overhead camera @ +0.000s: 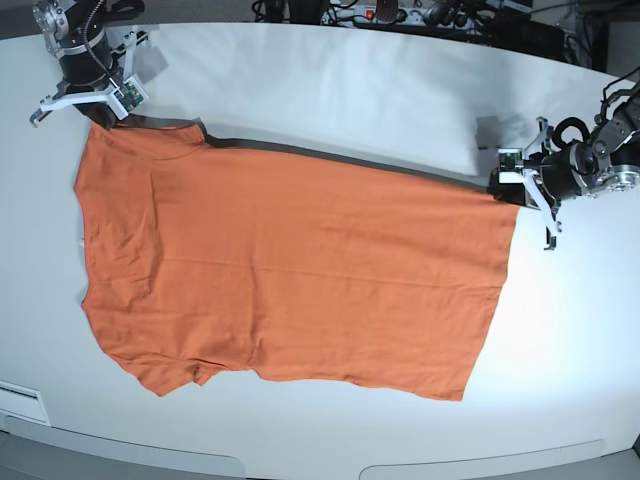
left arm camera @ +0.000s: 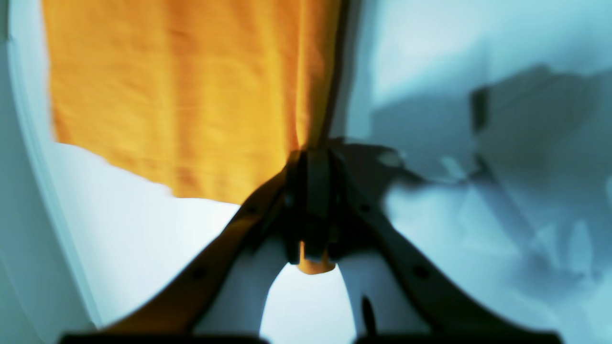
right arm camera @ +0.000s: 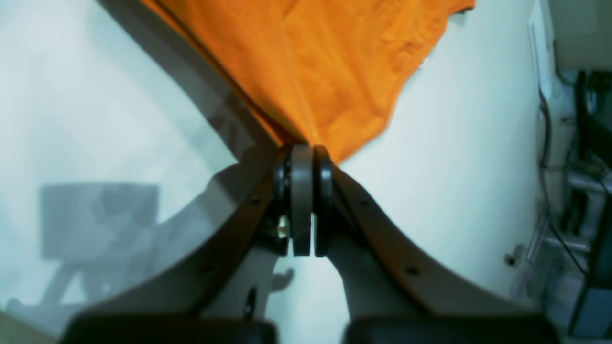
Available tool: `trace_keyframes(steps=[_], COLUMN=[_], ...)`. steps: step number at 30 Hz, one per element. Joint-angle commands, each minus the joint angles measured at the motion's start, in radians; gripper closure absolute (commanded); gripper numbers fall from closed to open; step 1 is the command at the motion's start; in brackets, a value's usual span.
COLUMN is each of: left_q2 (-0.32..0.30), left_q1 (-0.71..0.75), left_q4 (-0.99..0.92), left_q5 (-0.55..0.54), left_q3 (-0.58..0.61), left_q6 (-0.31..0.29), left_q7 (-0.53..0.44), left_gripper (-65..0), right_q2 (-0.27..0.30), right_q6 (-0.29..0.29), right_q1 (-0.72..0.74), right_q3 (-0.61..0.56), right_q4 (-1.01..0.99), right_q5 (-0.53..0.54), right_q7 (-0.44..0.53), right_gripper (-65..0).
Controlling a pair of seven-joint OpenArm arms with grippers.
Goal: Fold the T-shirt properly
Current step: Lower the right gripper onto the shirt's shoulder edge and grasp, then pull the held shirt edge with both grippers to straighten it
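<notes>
The orange T-shirt (overhead camera: 290,270) is stretched between my grippers, its far edge held up off the white table (overhead camera: 350,90), its sleeves toward the left and its hem toward the right. My right gripper (overhead camera: 105,118) is at the shirt's far left corner, and the right wrist view shows it (right arm camera: 308,153) shut on a pinch of the fabric (right arm camera: 334,62). My left gripper (overhead camera: 505,185) is at the far right hem corner. In the left wrist view it (left arm camera: 311,157) is shut on the cloth (left arm camera: 191,95), with a bit of orange poking out behind the fingers. A dark shadow runs under the shirt's far edge.
Cables and equipment (overhead camera: 400,12) line the space beyond the table's far edge. A rack with cables (right arm camera: 583,143) stands off the table's side in the right wrist view. The table's front edge curves just below the shirt's near sleeve (overhead camera: 170,375).
</notes>
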Motion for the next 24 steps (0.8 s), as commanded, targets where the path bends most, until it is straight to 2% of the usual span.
trace_keyframes(steps=[1,3,7,13,17,20,24], left_q2=[-0.036,-0.059,-0.097,-0.152,-0.174,-0.179,-0.175], left_q1=[0.004,0.034,0.112,0.228,0.306,0.364,0.404], left_q4=[0.04,0.103,0.241,0.408,0.49,0.531,0.541], left_q5=[-0.012,-0.026,-0.028,-0.027,0.005,0.074,0.158], left_q3=[-0.013,-0.013,-0.013,-0.013,-0.013,-0.013,-0.013], left_q6=[0.01,0.002,0.003,0.052,0.097,0.132,0.163], left_q7=[-0.013,0.005,0.135,0.324,0.452,0.507,0.502], left_gripper=[0.0,0.0,0.0,0.0,0.0,0.0,0.0], right_q2=[0.011,0.011,0.011,0.01,0.01,0.008,0.008], right_q6=[-0.014,-0.015,-0.03,-0.027,0.018,0.024,0.015], right_q1=[-0.034,-0.088,-0.171,-0.247,-0.283,-0.303,-0.312], right_q3=[0.029,0.064,0.086,0.086,0.086,0.086,0.086], right_q4=[0.024,0.036,0.052,0.058,0.058,0.058,0.059], right_q5=[-0.012,-0.012,-0.012,0.016,0.068,0.067,0.063], right_q7=[0.002,0.002,-0.003,-0.021,-0.026,-0.051,-0.042], right_gripper=[0.0,0.0,0.0,0.0,0.0,0.0,0.0])
